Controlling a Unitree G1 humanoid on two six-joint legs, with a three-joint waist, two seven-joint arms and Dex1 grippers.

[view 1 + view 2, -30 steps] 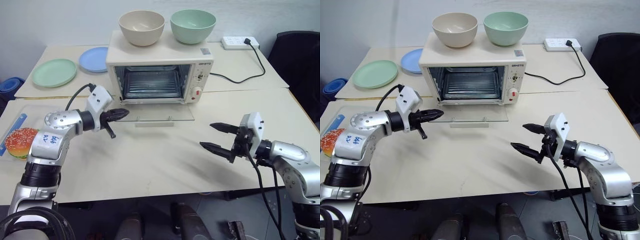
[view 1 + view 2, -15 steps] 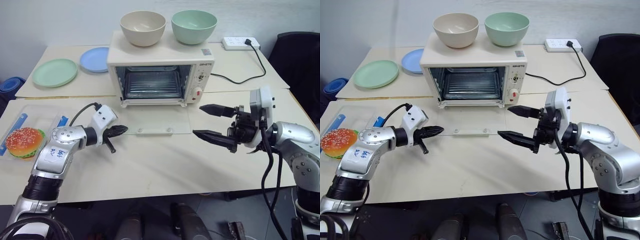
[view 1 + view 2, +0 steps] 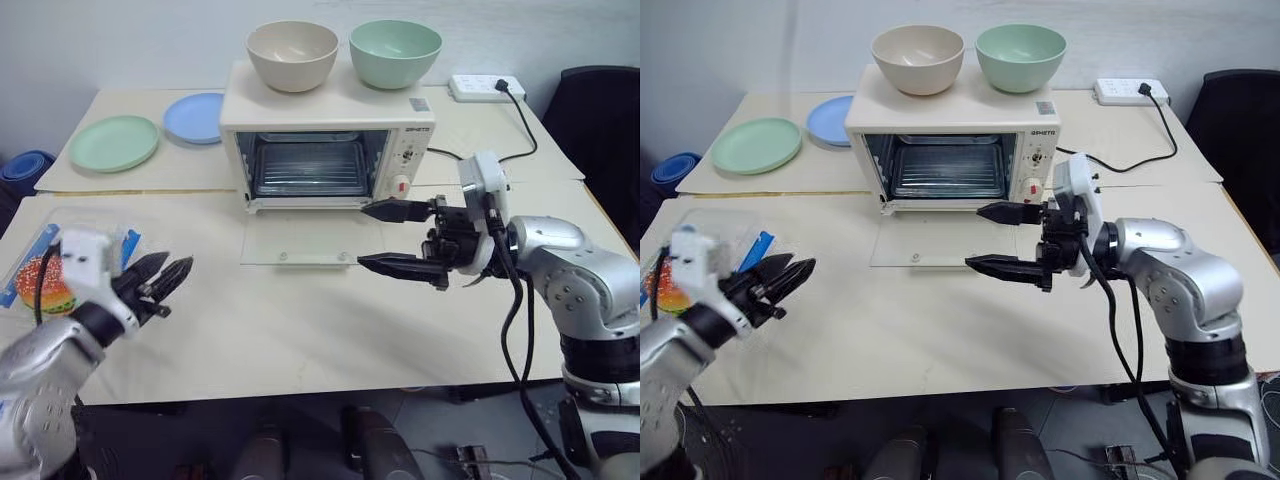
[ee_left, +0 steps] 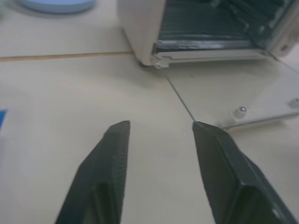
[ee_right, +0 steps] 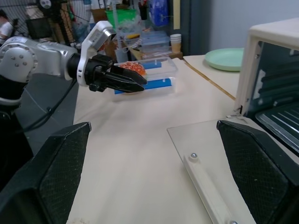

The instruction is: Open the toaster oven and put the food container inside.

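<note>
Toaster oven (image 3: 325, 145) stands at the back of the bench (image 3: 300, 330) with its glass door (image 3: 305, 243) folded down flat and the wire rack (image 3: 308, 170) showing. Near the bench's left edge lies the food container (image 3: 45, 270) with the hamburger inside. Just beside it hovers the left gripper (image 3: 165, 277), jaws parted and empty. Over the door's right end, the right gripper (image 3: 385, 237) holds its jaws wide, gripping nothing.
</note>
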